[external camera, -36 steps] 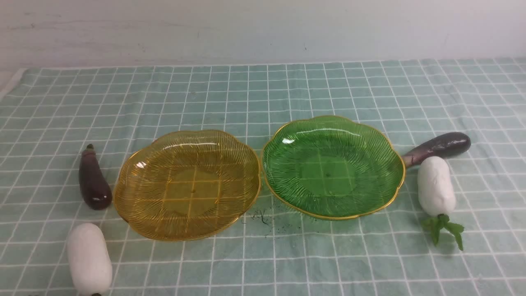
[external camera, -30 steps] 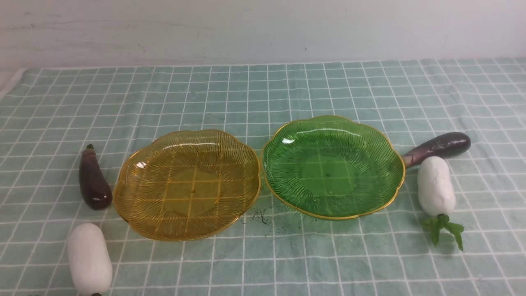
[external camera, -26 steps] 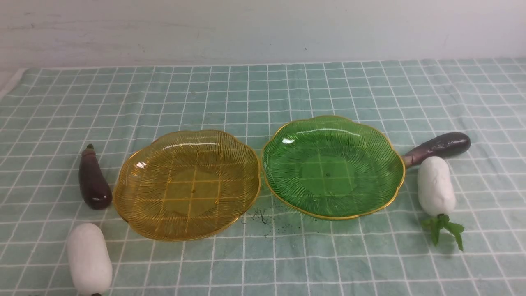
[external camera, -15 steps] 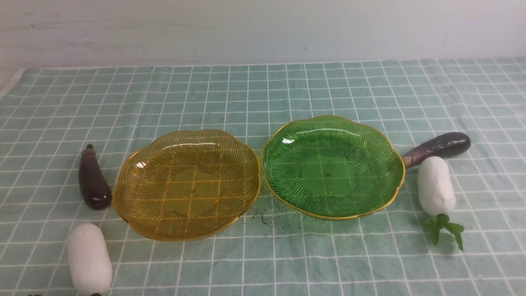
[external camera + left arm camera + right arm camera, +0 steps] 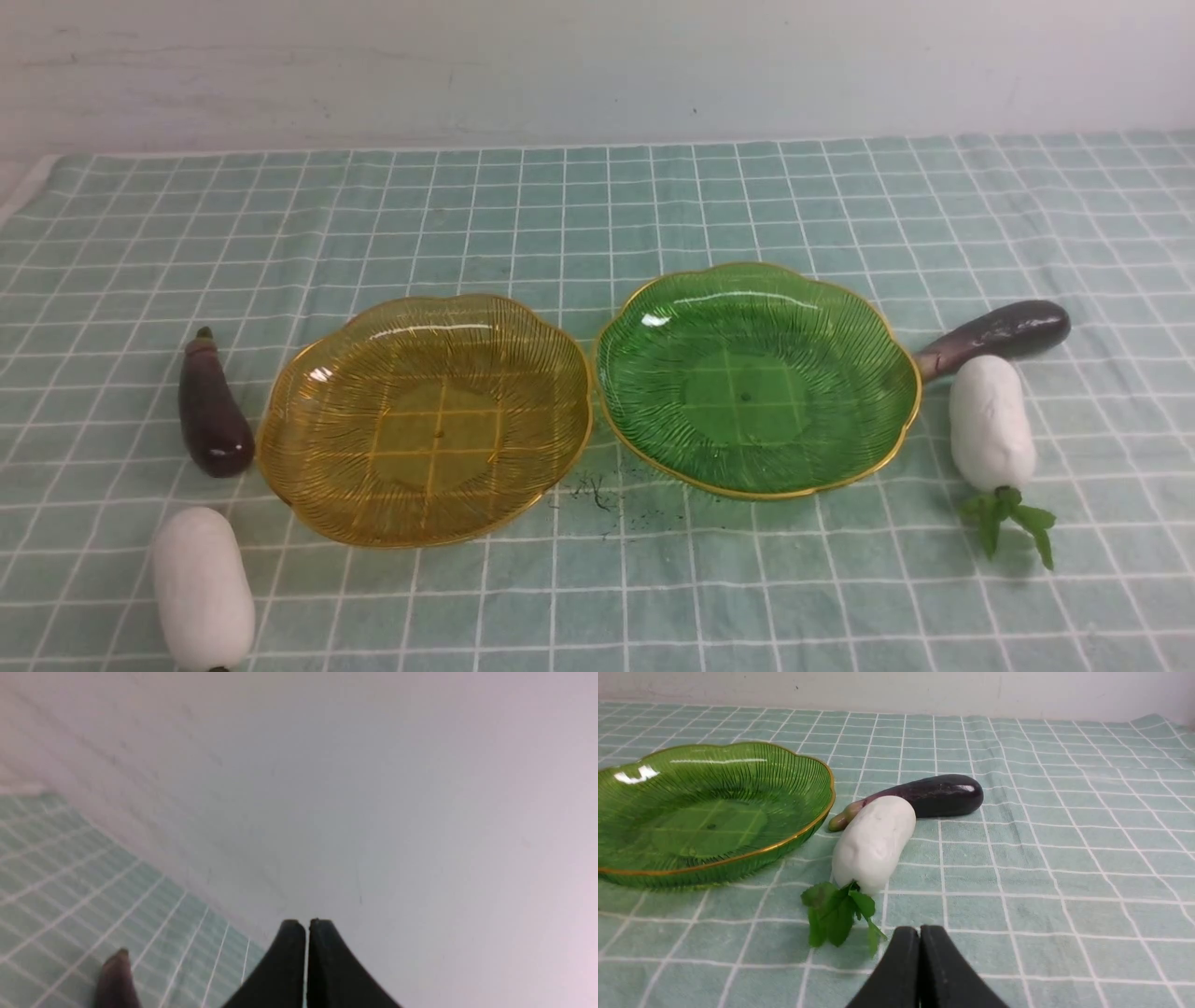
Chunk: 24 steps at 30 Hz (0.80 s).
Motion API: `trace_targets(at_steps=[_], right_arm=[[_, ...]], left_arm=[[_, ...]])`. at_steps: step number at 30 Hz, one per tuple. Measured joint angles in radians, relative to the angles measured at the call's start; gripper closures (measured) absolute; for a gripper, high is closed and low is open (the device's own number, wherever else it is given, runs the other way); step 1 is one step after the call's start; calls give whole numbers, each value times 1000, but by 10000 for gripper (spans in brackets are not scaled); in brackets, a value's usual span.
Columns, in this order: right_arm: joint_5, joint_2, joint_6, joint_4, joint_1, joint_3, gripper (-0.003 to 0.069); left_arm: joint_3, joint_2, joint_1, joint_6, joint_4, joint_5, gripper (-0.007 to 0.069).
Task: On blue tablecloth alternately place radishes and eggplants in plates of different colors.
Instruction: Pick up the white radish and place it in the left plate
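On the blue tablecloth [image 5: 597, 215] an amber plate [image 5: 308, 467] and a green plate [image 5: 840, 308] sit side by side, both empty. Left of the amber plate lie an eggplant [image 5: 213, 411] and, nearer me, a radish [image 5: 202, 588]. Right of the green plate lie a second eggplant [image 5: 999, 334] and a radish [image 5: 990, 422] with green leaves. Neither arm shows in the front view. My right gripper [image 5: 920, 929] is shut and empty, just short of the radish [image 5: 874, 842] leaves, with the eggplant [image 5: 941, 794] and green plate [image 5: 817, 812] beyond. My left gripper [image 5: 307, 924] is shut and empty, facing the wall; an eggplant tip [image 5: 117, 975] shows.
A pale wall [image 5: 597, 65] runs behind the cloth's far edge. Small dark specks [image 5: 597, 493] lie on the cloth in front of the gap between the two plates. The cloth's left edge [image 5: 23, 191] shows at the far left.
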Motion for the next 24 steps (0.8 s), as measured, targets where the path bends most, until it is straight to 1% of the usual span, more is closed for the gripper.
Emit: trace_targets(at_steps=[2, 3, 4, 5, 7, 8, 9, 10, 12, 14, 16, 17, 20, 22, 24], right_arm=[[-63, 0, 28, 81, 0, 7, 673], [-72, 0, 37, 93, 0, 7, 673], [-122, 0, 65, 156, 0, 7, 673], [-201, 0, 105, 240, 0, 7, 673], [-296, 0, 171, 381, 0, 7, 673], [-337, 0, 193, 453, 0, 7, 673], [-377, 0, 202, 509, -1, 7, 673], [-404, 0, 205, 541, -1, 7, 673], [-428, 0, 203, 567, -1, 7, 673], [-436, 0, 199, 573, -1, 7, 673], [-438, 0, 199, 577, -1, 7, 673], [-439, 0, 200, 582, -1, 7, 673], [-401, 0, 214, 587, 0, -1, 673], [-278, 3, 209, 576, 11, -65, 673], [-158, 45, 170, 533, 23, -177, 673]], left_arm=[[-76, 0, 0, 6, 4, 59, 632], [-87, 1, 0, 12, 7, 68, 632], [-133, 8, 0, 21, 13, 109, 632], [-223, 35, 0, 53, 30, 198, 632], [-356, 128, 0, 109, 53, 357, 632], [-433, 206, 0, 130, 72, 473, 632], [-506, 315, 0, 150, 98, 604, 632], [-561, 383, 0, 156, 116, 695, 632], [-638, 540, 0, 164, 156, 906, 632], [-681, 692, 0, 167, 200, 1026, 632], [-696, 771, 0, 170, 224, 1072, 632], [-705, 913, 0, 170, 263, 1111, 632], [-707, 1046, 0, 162, 297, 1125, 632], [-707, 1102, 1, 141, 312, 1122, 632], [-707, 1140, 1, 104, 341, 1102, 632]])
